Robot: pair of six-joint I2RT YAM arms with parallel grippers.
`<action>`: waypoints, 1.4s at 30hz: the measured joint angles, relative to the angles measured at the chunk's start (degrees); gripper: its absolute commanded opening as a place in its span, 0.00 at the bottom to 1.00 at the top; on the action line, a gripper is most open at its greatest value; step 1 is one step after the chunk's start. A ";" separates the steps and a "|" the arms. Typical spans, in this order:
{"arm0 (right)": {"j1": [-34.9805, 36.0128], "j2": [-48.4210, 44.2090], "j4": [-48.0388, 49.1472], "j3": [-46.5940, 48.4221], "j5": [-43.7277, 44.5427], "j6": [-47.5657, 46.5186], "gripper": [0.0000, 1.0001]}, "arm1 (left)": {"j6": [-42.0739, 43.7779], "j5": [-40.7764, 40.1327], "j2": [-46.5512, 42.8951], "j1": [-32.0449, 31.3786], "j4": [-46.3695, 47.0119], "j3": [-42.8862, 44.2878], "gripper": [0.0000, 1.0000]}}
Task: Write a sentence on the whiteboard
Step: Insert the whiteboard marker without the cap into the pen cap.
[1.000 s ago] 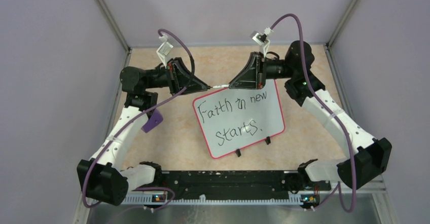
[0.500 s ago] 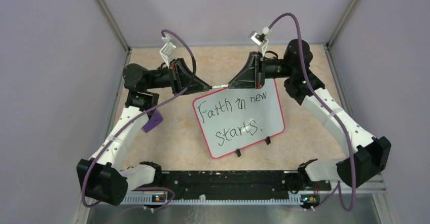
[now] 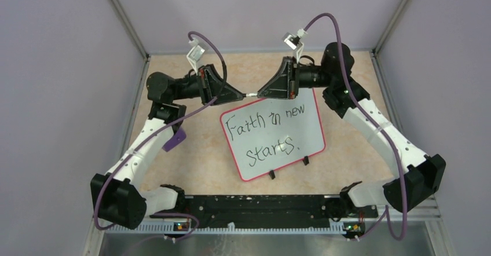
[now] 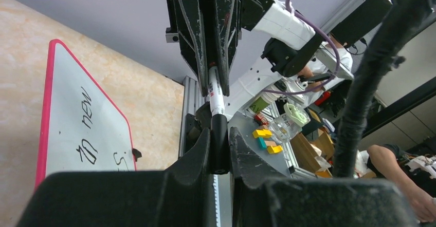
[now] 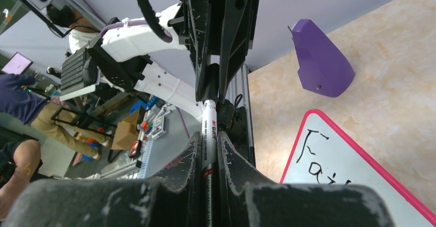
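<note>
Mottled beige tabletop (image 3: 197, 163), glossy red-rimmed whiteboard (image 3: 308, 130); left gripper (image 3: 242, 98), right gripper (image 3: 259, 95) tight on slim marker (image 3: 251, 95)

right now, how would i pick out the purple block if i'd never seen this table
Start at the beige table and find the red-rimmed whiteboard lying near its middle. Left of the board, beside the left arm's white link, the purple block sits on the tabletop, clear of the board. It is the only solid purple wedge; the purple cables are thin loops.

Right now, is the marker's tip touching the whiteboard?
No, the marker hangs level in the air, its ends clamped by the left gripper and the right gripper, off the whiteboard.
</note>
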 measured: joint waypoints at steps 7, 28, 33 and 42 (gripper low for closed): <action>0.24 0.98 -3.63 0.83 2.25 -2.40 0.00 | 4.24 -1.92 1.73 -2.03 -4.90 0.35 0.00; 0.28 1.16 -7.76 1.07 2.99 -5.11 0.00 | 2.54 2.54 5.77 -2.40 -0.57 1.27 0.00; 0.50 1.14 -7.61 1.09 3.04 -5.11 0.00 | 1.62 2.80 5.99 -2.43 0.68 1.27 0.00; 1.36 1.81 -8.26 2.19 3.48 -5.33 0.00 | 0.44 3.61 6.40 -2.43 2.23 1.27 0.00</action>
